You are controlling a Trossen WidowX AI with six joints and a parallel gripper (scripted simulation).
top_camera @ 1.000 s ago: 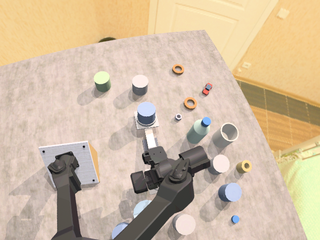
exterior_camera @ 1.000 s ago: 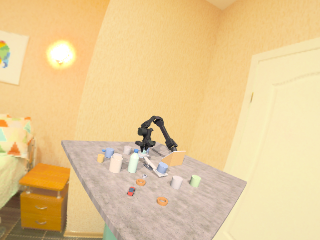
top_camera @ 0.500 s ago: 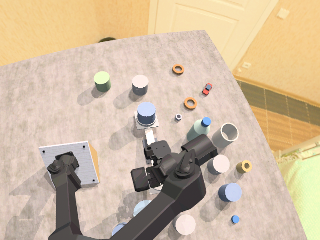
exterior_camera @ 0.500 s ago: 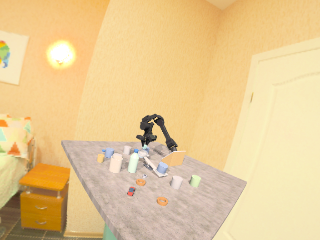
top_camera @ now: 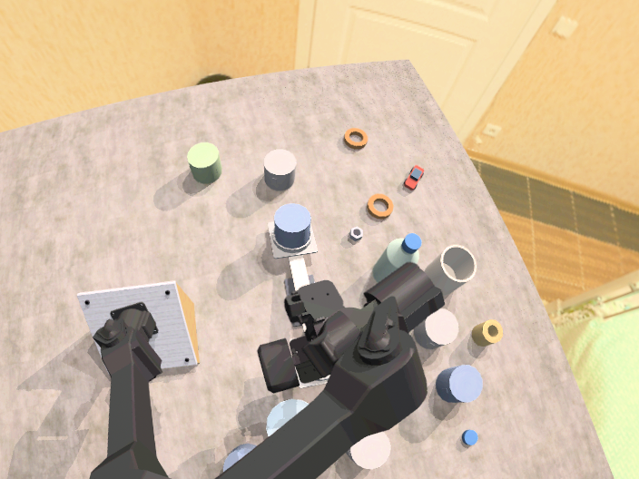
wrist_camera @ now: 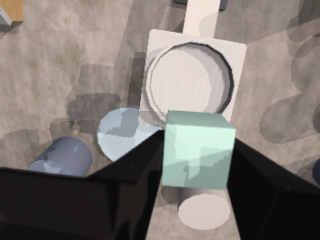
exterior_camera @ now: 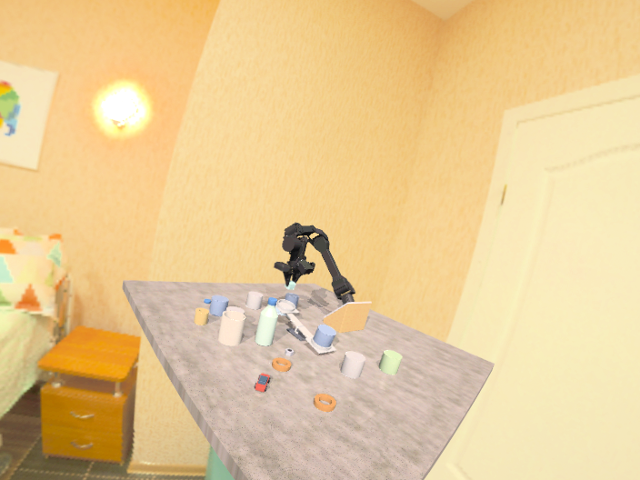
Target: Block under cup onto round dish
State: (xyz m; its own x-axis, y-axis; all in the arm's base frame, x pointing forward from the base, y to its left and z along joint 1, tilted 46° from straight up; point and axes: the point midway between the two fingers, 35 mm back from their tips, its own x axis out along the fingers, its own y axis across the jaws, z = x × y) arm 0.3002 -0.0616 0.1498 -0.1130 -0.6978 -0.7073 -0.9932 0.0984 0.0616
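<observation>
My gripper [exterior_camera: 291, 280] [wrist_camera: 194, 140] is shut on a mint-green block [exterior_camera: 291, 286] [wrist_camera: 195, 165] and holds it in the air near the outer edge of the balance's empty end pan [exterior_camera: 285, 305] [wrist_camera: 179, 84]. The arm hides the block in the top view. A blue cup [top_camera: 292, 227] [exterior_camera: 325, 335] stands upside down on the other end of the balance beam [top_camera: 299, 273] [wrist_camera: 200, 18], which is tilted down at that end. The pale-blue round dish [top_camera: 285, 416] [wrist_camera: 118, 134] lies beside the empty pan, partly hidden by the arm or finger. No cup shows above the dish.
Near the dish stand a blue cup [top_camera: 240, 457] [wrist_camera: 70, 156] and a whitish cup [top_camera: 370, 451] [wrist_camera: 204, 211]. A bottle [top_camera: 392, 260] [exterior_camera: 265, 327], a tall open cup [top_camera: 448, 273] and another blue cup [top_camera: 459, 384] stand right. A slanted panel [top_camera: 172, 319] [exterior_camera: 348, 317] stands left.
</observation>
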